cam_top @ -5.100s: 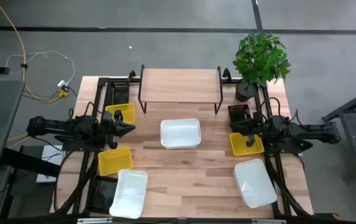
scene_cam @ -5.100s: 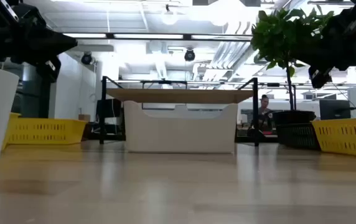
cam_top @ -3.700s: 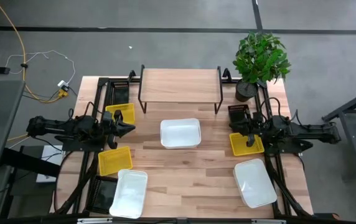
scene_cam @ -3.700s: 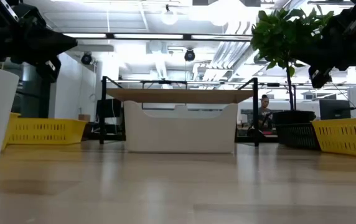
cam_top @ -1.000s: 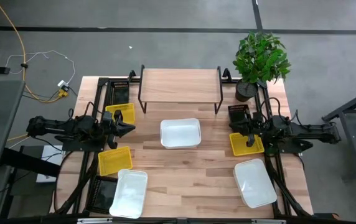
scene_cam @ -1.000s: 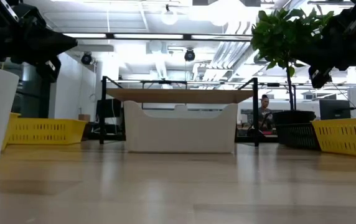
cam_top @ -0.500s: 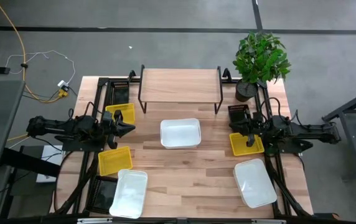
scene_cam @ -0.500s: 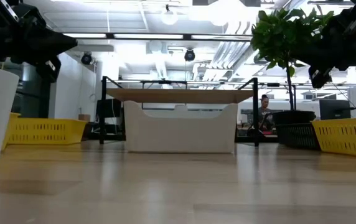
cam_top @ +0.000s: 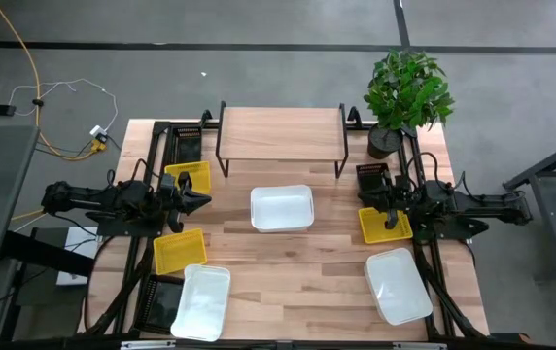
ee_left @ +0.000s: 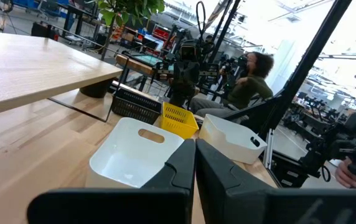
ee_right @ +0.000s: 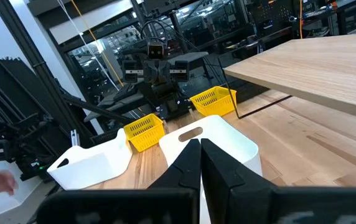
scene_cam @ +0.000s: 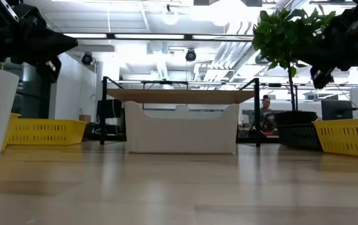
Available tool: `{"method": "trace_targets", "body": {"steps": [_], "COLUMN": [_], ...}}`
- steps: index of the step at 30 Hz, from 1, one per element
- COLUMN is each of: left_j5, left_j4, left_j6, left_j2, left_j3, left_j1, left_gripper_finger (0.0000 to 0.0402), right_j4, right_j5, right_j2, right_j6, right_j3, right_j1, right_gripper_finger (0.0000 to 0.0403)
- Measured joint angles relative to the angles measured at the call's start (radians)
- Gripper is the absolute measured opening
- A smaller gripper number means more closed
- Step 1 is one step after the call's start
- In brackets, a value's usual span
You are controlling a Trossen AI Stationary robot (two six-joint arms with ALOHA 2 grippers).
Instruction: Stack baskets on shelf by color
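The shelf (cam_top: 280, 133) stands at the table's far middle. In front of it a white basket (cam_top: 282, 208) rests on its base; two more white baskets (cam_top: 203, 301) (cam_top: 397, 285) lie near the front corners. Yellow baskets sit at left (cam_top: 189, 179) (cam_top: 179, 250) and right (cam_top: 385, 225). A black basket (cam_top: 372, 178) lies by the right arm. My left gripper (cam_top: 203, 200) hovers shut between the left yellow baskets and points at the table's middle. My right gripper (cam_top: 389, 216) hangs shut over the right yellow basket. Each wrist view shows shut fingers (ee_left: 195, 168) (ee_right: 200, 165) aimed at the middle white basket.
A potted plant (cam_top: 406, 92) stands at the far right corner beside the shelf. Black baskets also lie along the left edge (cam_top: 187, 146). Bare wood lies between the middle white basket and the front edge. A person (ee_left: 248, 81) sits in the room beyond the table.
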Motion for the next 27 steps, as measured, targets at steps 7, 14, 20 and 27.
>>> {"method": "trace_targets", "body": {"steps": [7, 14, 20, 27], "left_j5": [0.0, 0.0, 0.0, 0.0], "left_j4": [0.0, 0.0, 0.0, 0.0], "left_j6": [0.0, 0.0, 0.0, 0.0], "left_j2": [0.0, 0.0, 0.0, 0.0], "left_j3": [0.0, 0.0, 0.0, 0.0], "left_j1": [0.0, 0.0, 0.0, 0.0], "left_gripper_finger": [0.0001, 0.0001, 0.0001, 0.0001], "right_j4": [0.04, 0.266, -0.027, -0.587], "right_j5": [0.061, -0.028, 0.13, 0.313], "right_j2": [0.001, 0.032, 0.227, 0.558], "right_j6": [0.009, 0.027, -0.016, 0.178], "right_j3": [0.0, 0.083, 0.312, 0.547], "right_j1": [0.0, 0.003, 0.002, -0.002], "right_gripper_finger": [0.0, 0.0, 0.0015, 0.0116]}}
